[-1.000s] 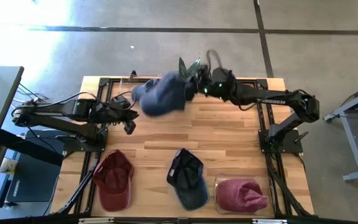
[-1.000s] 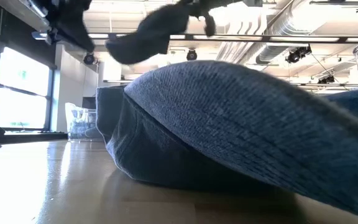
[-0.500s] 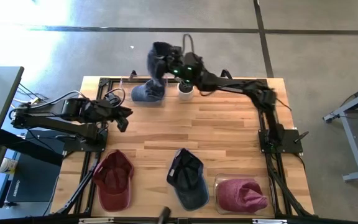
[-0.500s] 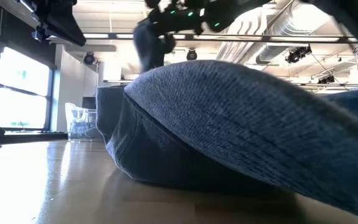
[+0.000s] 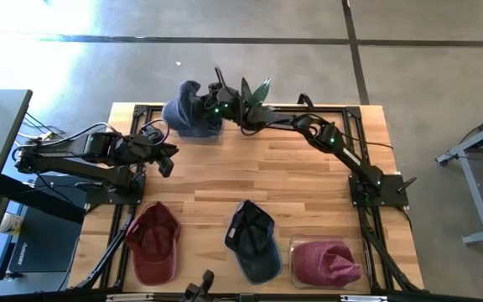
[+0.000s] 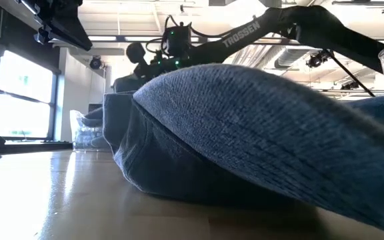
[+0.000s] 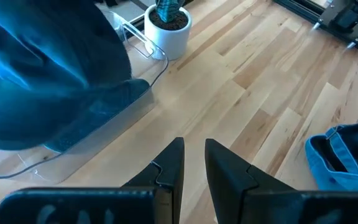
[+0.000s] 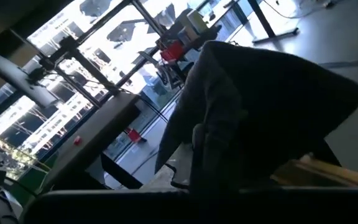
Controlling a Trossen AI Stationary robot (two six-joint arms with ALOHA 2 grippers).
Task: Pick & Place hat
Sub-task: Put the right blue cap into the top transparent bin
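Observation:
A blue denim hat (image 5: 187,113) is at the table's far left corner, over a clear container (image 7: 114,115). My right gripper (image 5: 216,106) has reached across the far edge and is shut on this hat, which fills much of the right wrist view (image 8: 260,118). My left gripper (image 7: 194,163) hovers over bare wood near the table's left side (image 5: 166,159), with a narrow gap between its fingers, touching nothing. Along the near edge lie a red hat (image 5: 153,242), a dark blue hat (image 5: 252,241) and a pink hat (image 5: 325,262) inside a clear box. My right gripper holds the blue denim hat at the side facing the table's right (image 5: 204,109), coming at it roughly level from the right. The hat itself hides the fingers, so which part they have cannot be told. The hat is still in the air above the clear container, where another blue hat sits.
A white pot with a plant (image 7: 166,25) stands just right of the clear container, under my right arm (image 5: 292,124). The low view is mostly blocked by the dark blue hat (image 6: 259,133). Bare wood (image 5: 275,172) spans the table's middle.
My right arm has swung along the far edge toward the table's left, carrying the blue hat from above the middle of the far side to the far left corner. There the hat is still held up above the clear container.

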